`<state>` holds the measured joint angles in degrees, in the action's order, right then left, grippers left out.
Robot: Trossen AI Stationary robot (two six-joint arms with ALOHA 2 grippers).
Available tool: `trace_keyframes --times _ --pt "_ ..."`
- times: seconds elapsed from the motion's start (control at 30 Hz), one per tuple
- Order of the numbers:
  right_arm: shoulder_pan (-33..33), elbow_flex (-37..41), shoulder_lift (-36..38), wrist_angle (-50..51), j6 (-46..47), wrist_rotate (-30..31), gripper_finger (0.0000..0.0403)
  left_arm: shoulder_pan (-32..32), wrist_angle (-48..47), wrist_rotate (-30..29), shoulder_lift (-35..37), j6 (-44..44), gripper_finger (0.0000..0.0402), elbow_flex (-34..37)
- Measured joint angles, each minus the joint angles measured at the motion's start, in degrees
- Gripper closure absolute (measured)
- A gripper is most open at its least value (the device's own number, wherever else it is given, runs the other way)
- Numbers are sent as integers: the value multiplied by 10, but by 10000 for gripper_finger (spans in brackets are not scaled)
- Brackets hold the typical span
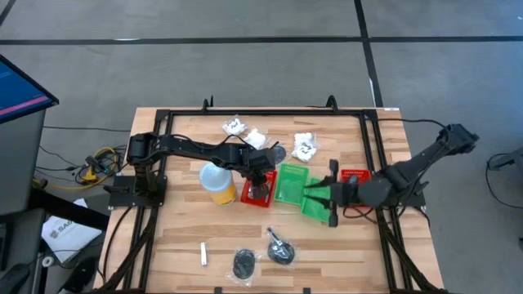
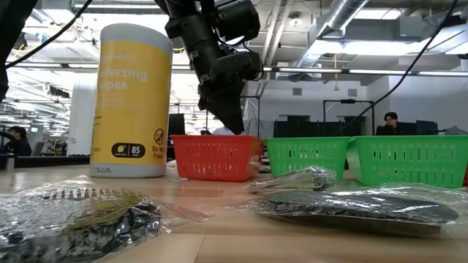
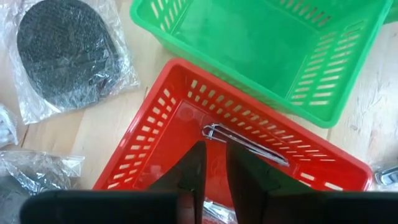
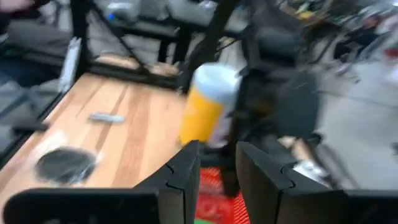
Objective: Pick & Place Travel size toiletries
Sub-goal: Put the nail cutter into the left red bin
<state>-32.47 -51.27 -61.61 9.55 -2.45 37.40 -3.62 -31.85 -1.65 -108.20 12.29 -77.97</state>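
My left gripper (image 3: 214, 169) hangs point-down over the red bin (image 3: 155, 118), fingers a narrow gap apart with nothing between them. A thin silvery item (image 3: 245, 144) lies on that bin's floor just beyond the fingertips. In the high view the left gripper (image 1: 260, 181) is above the red bin (image 1: 256, 193). White packets (image 1: 235, 126) (image 1: 305, 145) lie near the far edge. Dark discs in clear wrap (image 1: 243, 263) (image 1: 280, 251) and a short white tube (image 1: 203, 254) lie near the near edge. My right gripper (image 4: 214, 168) is open and empty beside the green bins (image 1: 319, 206).
A yellow canister of wipes with a white lid (image 1: 216, 181) stands just left of the red bin. A green bin (image 3: 261, 43) sits against the red one, and a second red bin (image 1: 353, 178) sits further right. A black frame runs along the table edges (image 1: 270, 113). People sit in the room behind.
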Motion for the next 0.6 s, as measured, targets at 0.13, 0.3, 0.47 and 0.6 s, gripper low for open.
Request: trace_keyframes --times 0.13,0.3,0.47,0.6 --pt "-18 0 -40 5 15 -2 309 0 4 0 0 0 350 0" --pt "-29 0 -98 4 37 -3 309 0 7 0 0 0 352 0" --pt "-28 0 -148 3 89 -5 309 0 9 0 0 0 350 0" --pt "-28 0 -188 0 115 -47 309 0 9 0 0 0 352 0"
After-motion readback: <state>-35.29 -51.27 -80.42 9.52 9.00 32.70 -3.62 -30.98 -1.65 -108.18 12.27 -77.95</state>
